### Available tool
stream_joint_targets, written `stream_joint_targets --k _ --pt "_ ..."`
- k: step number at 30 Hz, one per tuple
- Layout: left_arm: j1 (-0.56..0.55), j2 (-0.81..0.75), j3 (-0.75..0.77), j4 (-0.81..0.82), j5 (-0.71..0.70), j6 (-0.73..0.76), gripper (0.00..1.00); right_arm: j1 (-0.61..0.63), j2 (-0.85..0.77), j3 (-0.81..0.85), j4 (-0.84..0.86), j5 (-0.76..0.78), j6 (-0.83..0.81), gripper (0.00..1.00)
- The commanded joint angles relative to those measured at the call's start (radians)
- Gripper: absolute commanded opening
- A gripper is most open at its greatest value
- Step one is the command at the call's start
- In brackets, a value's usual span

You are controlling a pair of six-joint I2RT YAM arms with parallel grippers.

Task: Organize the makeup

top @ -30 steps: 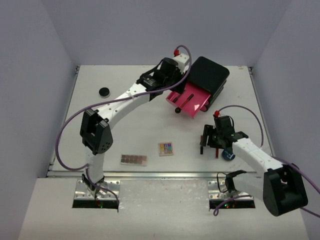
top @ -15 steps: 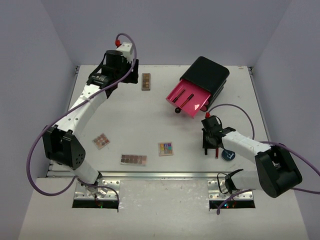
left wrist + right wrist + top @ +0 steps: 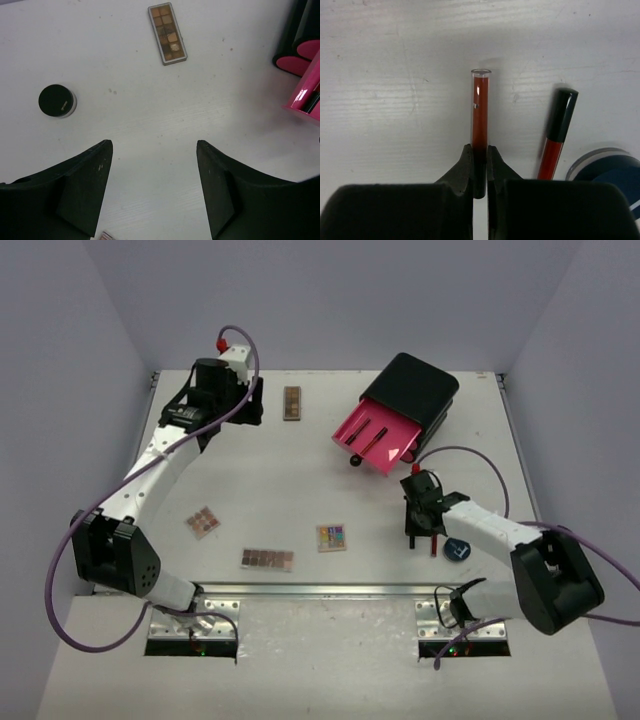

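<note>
Makeup tube, red: pinched at its dark end by right gripper | left gripper: released, spread wide | black compact: ahead-left of it

We see the left hand out at the table's far left, near a brown palette. The black box stands far right, its pink drawer open, with two pencils inside. The right hand sits low beside a red pencil and a blue disc. Three more lie near the front: a small brown palette, a long brown palette and a multicoloured palette.
</note>
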Motion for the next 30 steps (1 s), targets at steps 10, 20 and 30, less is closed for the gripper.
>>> stream_joint_targets --k 10,20,30 --pt "0.013 -0.011 -0.065 0.081 0.118 -0.017 0.66 0.004 -0.303 0.280 0.066 -0.210 0.036 0.00" --pt "0.015 0.009 -0.069 0.101 0.083 0.019 0.66 0.001 -0.033 0.427 0.356 -0.037 0.060 0.00" --pt "0.013 -0.012 -0.101 0.122 0.077 0.030 0.67 -0.009 0.128 0.440 0.476 0.132 0.018 0.00"
